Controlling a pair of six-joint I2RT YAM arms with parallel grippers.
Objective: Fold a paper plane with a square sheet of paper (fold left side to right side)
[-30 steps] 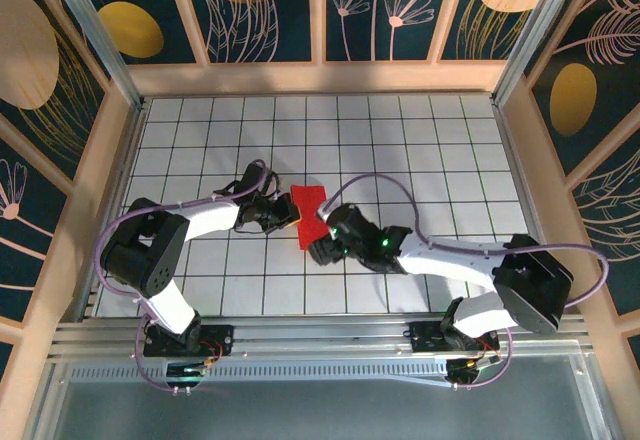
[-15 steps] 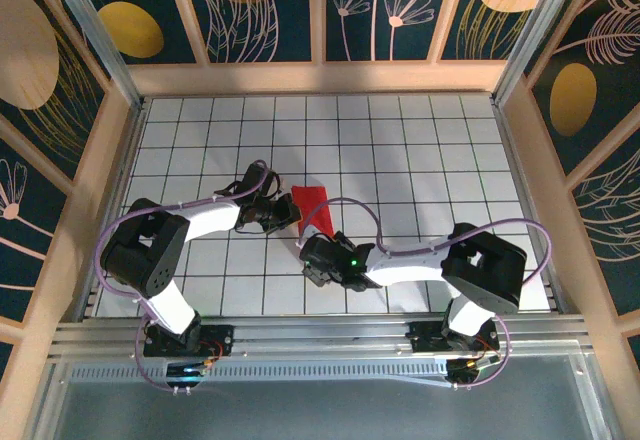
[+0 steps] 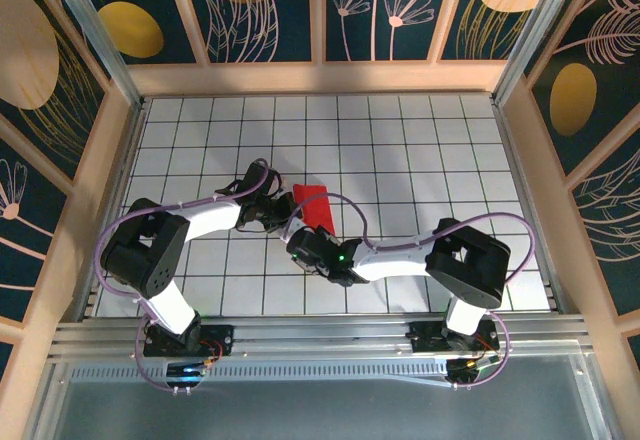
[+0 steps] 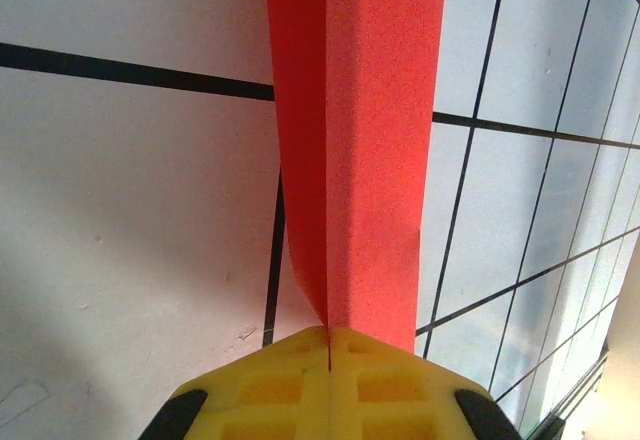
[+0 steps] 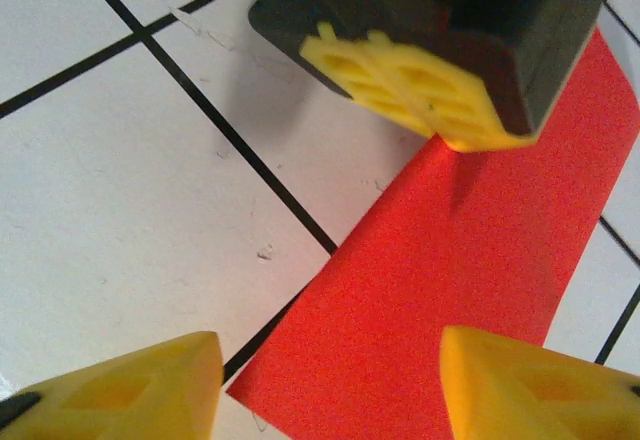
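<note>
The square sheet of paper (image 3: pixel 312 203) is bright red and lies folded into a narrow strip on the white grid table, left of centre. In the left wrist view the sheet of paper (image 4: pixel 365 130) runs away from the camera with a raised crease. My left gripper (image 4: pixel 328 332) is shut on its left edge. My left gripper (image 3: pixel 283 216) sits at the strip's left edge. My right gripper (image 3: pixel 300 248) is just below the strip's near end. In the right wrist view my right gripper (image 5: pixel 330 385) stands open over the paper's (image 5: pixel 470 270) near corner. The left gripper's fingers (image 5: pixel 420 85) pinch the left edge.
The white grid table (image 3: pixel 420 150) is walled by wooden rails (image 3: pixel 320 77) at the back and both sides. The two arms cross close together near the paper. The right arm's forearm (image 3: pixel 400 258) lies low along the near tiles.
The right arm has swung its gripper leftward and toward the near edge, to the strip's near end. The red paper looks about as wide as before. The left gripper has stayed shut on the paper.
</note>
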